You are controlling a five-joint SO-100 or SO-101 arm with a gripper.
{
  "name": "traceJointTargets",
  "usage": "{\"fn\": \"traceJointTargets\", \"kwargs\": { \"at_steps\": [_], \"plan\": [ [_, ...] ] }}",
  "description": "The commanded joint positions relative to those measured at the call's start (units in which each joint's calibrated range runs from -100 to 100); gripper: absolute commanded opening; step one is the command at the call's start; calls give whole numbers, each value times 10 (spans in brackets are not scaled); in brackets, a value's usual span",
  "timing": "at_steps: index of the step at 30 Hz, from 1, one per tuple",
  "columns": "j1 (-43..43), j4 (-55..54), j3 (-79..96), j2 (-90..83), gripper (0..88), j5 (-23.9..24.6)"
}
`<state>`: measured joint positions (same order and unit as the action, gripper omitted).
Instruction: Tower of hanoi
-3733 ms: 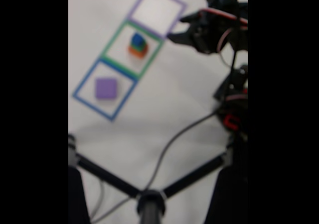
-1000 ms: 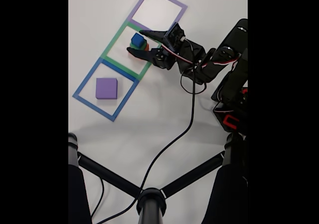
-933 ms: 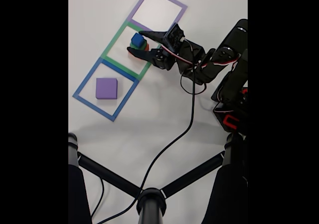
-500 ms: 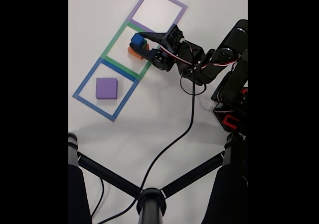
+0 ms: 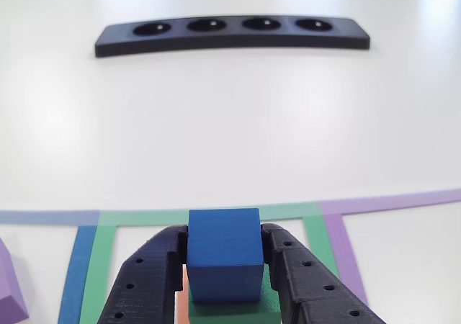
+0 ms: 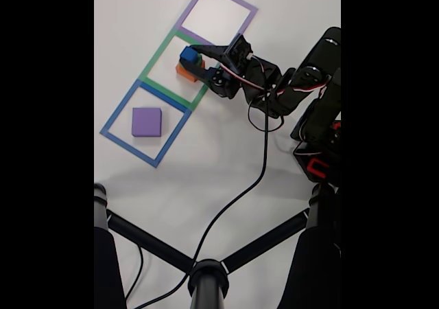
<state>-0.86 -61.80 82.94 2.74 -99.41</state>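
In the fixed view, going left to right: the flat square matte purple foam block lies alone on the white worktop, inside the blue tape outline. At about one o'clock from it, in the green tape outline, stands the stack: the salmon-orange square foam block at the bottom and the small blue foam cube on top, with the green block between them mostly hidden here. The purple tape outline lies further on toward one o'clock, with nothing in it. The black arm reaches in from the right, from about four o'clock of the stack.

In the other view the relation that matters is plain. The black two-finger gripper comes up from six o'clock, and the blue cube sits squarely between its jaws, one finger against the cube's left face and the other against its right face. The jaws are narrowed to the cube's width and appear to have hold of it. Below the cube the green foam block peeks out, and a sliver of salmon-orange shows at its left. A corner of the purple block shows at nine o'clock. The black bar with four round holes lies well apart at twelve o'clock.

The cube has no long axis, so the grip looks centred. I judge that the next move is a straight lift, clear of the green block, before carrying it sideways to another outline.
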Motion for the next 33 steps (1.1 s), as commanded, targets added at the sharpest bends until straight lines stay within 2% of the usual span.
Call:
{"fn": "traceJointTargets", "kwargs": {
  "at_steps": [1, 7, 11, 19, 23, 27, 30, 33],
  "plan": [
    [4, 48, -1, -70, 23, -6],
    [-1, 281, -14, -269, 26, -6],
    [-6, 539, -90, -412, 33, -6],
    [-11, 1077, -418, -529, 20, -6],
    [1, 1296, -603, -524, 24, -6],
    [34, 1429, -746, -509, 25, -6],
    [64, 1487, -816, -506, 23, -6],
    [97, 1530, -864, -506, 23, 16]
  ]
}}
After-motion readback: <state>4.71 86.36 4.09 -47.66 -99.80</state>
